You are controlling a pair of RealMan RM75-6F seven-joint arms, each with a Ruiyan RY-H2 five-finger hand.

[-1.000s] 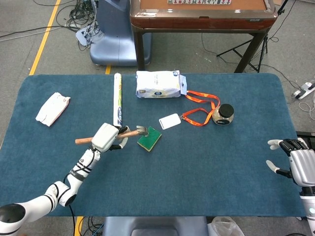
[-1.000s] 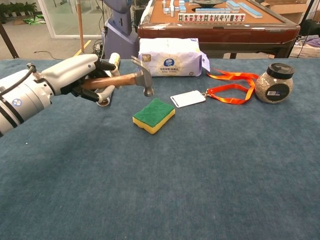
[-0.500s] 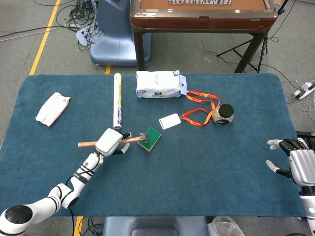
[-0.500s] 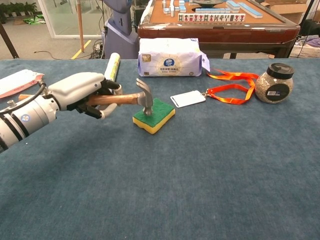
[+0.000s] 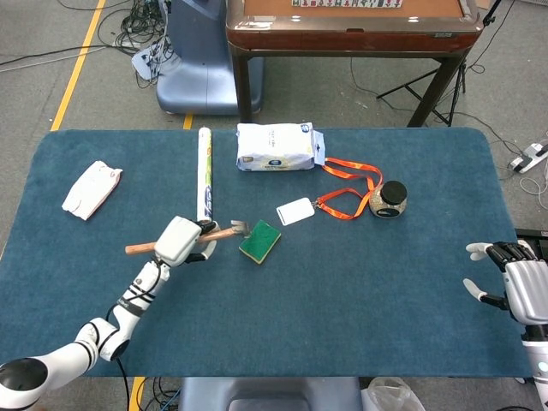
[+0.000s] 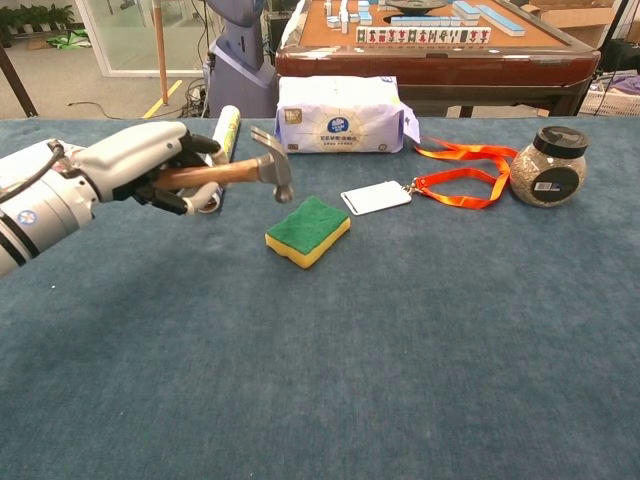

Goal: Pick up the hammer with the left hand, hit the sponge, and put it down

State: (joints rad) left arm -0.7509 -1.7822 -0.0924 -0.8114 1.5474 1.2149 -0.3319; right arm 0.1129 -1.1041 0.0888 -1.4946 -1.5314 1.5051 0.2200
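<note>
My left hand (image 5: 181,240) (image 6: 150,165) grips the wooden handle of the hammer (image 6: 235,172) (image 5: 224,231). Its metal head (image 6: 275,165) hangs in the air, up and to the left of the sponge. The sponge (image 6: 308,231) (image 5: 259,241), green on top and yellow below, lies flat on the blue table (image 5: 360,291), apart from the hammer. My right hand (image 5: 514,278) rests open at the table's right edge, holding nothing; the chest view does not show it.
A rolled tube (image 5: 205,171) lies just behind my left hand. A white tissue pack (image 5: 276,146), a white card (image 5: 295,211) on an orange lanyard (image 5: 351,184) and a small jar (image 5: 393,199) sit behind the sponge. A white and pink packet lies far left.
The hammer head came down onto the sponge half a second ago and has now lifted off it, back up and to the left. The right hand has not moved.
</note>
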